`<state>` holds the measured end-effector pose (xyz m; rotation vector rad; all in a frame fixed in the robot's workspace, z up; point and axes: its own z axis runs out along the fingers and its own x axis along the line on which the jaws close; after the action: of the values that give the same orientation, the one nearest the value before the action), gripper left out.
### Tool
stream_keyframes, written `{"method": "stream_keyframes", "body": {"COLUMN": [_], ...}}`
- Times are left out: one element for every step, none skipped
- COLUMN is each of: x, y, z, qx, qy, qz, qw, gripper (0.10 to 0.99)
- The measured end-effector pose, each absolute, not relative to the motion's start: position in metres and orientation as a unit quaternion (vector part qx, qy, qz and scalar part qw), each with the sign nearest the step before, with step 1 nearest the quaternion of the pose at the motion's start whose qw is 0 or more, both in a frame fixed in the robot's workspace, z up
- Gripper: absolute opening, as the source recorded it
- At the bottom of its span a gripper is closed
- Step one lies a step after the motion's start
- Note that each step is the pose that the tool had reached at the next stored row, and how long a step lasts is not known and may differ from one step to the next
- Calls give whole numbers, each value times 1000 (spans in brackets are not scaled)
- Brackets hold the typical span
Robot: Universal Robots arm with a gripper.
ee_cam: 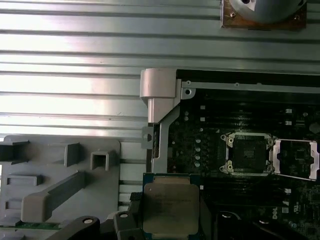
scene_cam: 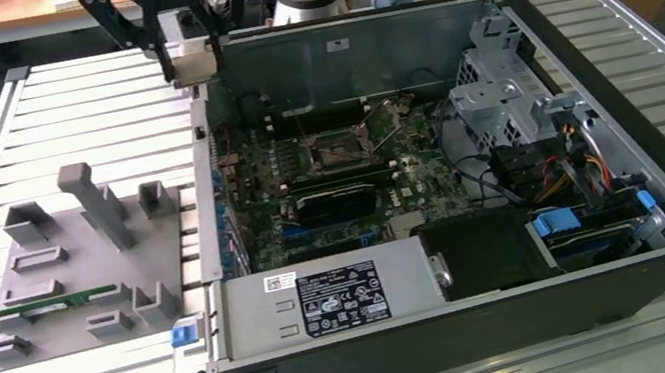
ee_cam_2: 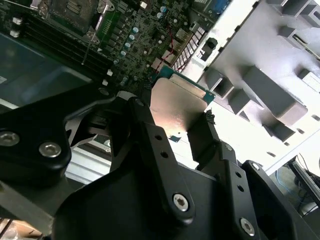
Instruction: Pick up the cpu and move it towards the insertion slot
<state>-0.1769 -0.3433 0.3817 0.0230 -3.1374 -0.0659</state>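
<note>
The end effector [ee_cam_2: 182,117] grips the cpu [ee_cam: 170,209], partly hidden by its fingers [ee_cam_2: 150,135]; the insertion slot [ee_cam: 248,153] lies at two o'clock.

Cpu [ee_cam: 170,206] in claw [ee_cam: 167,220], above case [scene_cam: 658,193] edge.

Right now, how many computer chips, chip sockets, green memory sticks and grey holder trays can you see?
Cpu, held in the tool: 1
Insertion slot on the board: 1
Green memory stick on the tray: 1
Grey holder tray: 1
Total: 4
</note>
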Motion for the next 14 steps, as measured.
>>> {"method": "stream_keyframes", "body": {"x": [-175, -173, -172, -170, -168, -166, -165, -163, -162, -160, -158, -157, -155, -154], "y": [-343, -342, -342, -342, -341, -341, -340, -340, -340, -339, -339, -339, -338, -338], "z": [382, 382, 382, 382, 382, 382, 382, 382, 382, 382, 382, 382, 382, 382], "qx": [7, 7, 7, 7, 7, 7, 7, 7, 7, 7, 7, 7, 7, 7], "qy": [-1000, -1000, -1000, -1000, -1000, -1000, -1000, -1000, -1000, -1000, -1000, -1000, -1000, -1000], "qz": [-21, -21, -21, -21, -21, -21, -21, -21, -21, -21, -21, -21, -21, -21], "qw": [2, 2, 2, 2, 2, 2, 2, 2, 2, 2, 2, 2, 2, 2], "gripper": [541, 541, 541, 541, 541, 541, 541, 541, 541, 541, 541, 541, 541, 541]}}
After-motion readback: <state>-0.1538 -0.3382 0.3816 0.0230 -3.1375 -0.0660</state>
